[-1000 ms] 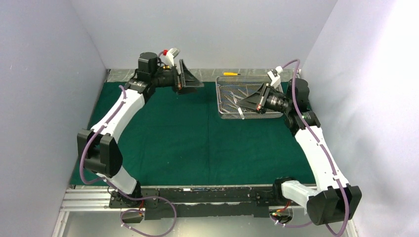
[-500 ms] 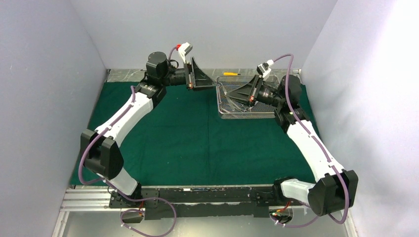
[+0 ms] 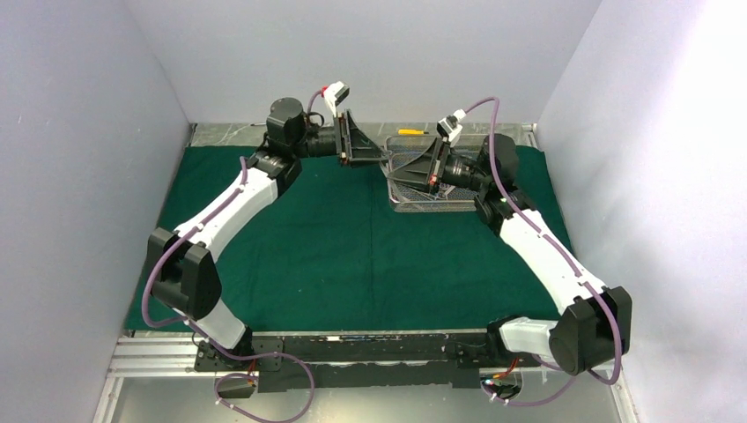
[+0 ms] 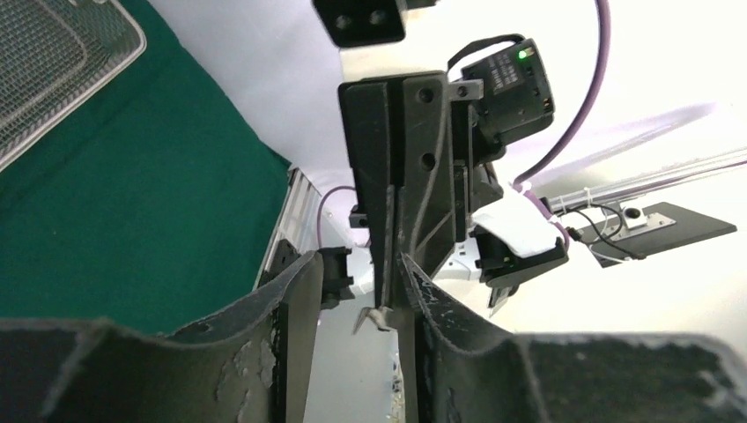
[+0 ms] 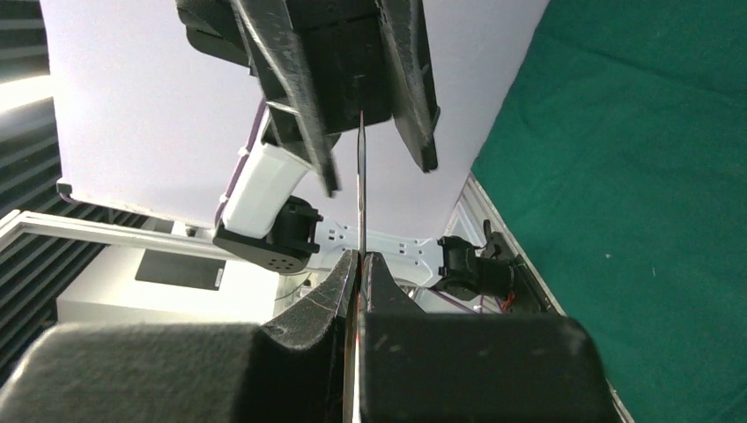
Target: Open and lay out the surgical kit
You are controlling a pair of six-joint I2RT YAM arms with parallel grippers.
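Slim steel instrument (image 5: pixel 361 185) sits clamped in the right gripper (image 5: pixel 359 264), between the parted jaws of the left gripper (image 4: pixel 357 264); close squarely on it before the right releases.

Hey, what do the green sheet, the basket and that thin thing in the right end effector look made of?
Sheet: probably woven cloth, matte, with a fold line. Basket: silvery metal wire mesh, open grid. Thin instrument: likely polished steel, narrow glinting edge.
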